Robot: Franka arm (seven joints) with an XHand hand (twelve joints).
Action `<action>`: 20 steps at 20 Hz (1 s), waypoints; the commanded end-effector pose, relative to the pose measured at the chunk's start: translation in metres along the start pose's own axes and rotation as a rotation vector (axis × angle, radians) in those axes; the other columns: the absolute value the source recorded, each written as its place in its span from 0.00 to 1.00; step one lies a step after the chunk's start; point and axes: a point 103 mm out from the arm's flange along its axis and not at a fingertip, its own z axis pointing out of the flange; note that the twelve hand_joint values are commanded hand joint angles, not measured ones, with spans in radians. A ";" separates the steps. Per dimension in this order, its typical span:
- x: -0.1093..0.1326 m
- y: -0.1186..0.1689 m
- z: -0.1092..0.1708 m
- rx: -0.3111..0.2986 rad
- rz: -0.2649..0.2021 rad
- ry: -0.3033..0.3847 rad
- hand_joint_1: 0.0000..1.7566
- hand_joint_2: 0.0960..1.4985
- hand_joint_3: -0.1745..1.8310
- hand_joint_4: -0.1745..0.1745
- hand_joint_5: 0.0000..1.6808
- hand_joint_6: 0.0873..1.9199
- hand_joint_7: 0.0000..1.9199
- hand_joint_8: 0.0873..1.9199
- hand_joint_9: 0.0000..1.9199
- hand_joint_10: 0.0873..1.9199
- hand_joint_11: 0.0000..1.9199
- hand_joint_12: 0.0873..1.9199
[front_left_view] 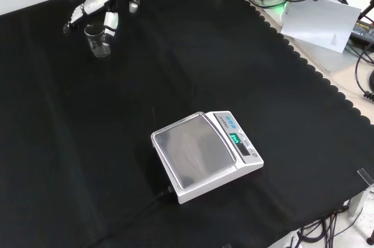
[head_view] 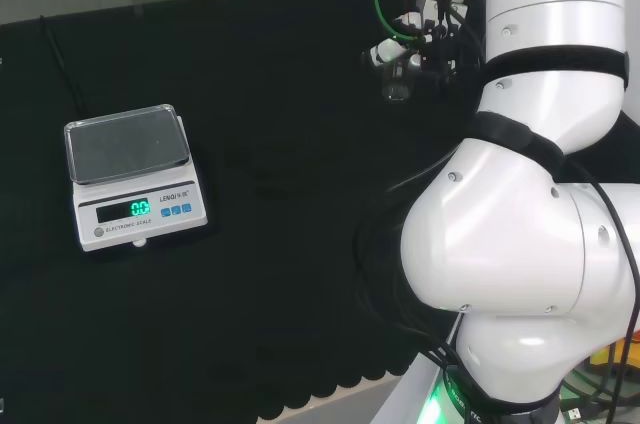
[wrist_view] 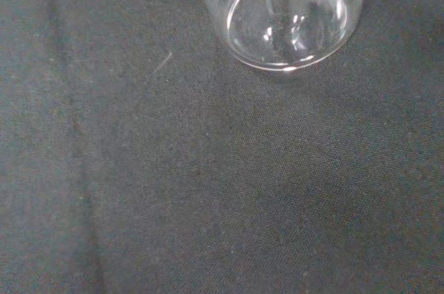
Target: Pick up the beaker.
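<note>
A small clear glass beaker stands upright on the black cloth at the far left of the front view. The hand hovers just over it, with a finger on one side of the rim and another on the other, fairly straight. I cannot tell whether they touch the glass. In the head view the beaker sits under the hand, close beside the arm's white links. The wrist view looks at the beaker's round base resting on the cloth.
A white digital scale with a steel pan sits mid-cloth, well away from the beaker; in the head view the scale is at the left. The cloth's scalloped edge runs along the right of the front view, with a white sheet beyond it.
</note>
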 end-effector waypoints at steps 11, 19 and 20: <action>0.012 0.006 0.014 -0.118 0.040 -0.036 0.61 0.36 0.47 0.47 0.26 0.43 0.22 0.47 0.44 0.40 0.41 0.61; 0.014 0.007 0.006 -0.164 0.056 -0.031 0.65 0.60 0.35 0.18 0.46 0.68 0.37 0.79 0.57 0.66 0.64 0.58; 0.015 0.008 0.004 -0.166 0.060 -0.030 0.66 0.60 0.37 0.29 0.46 0.69 0.40 0.79 0.58 0.68 0.64 0.60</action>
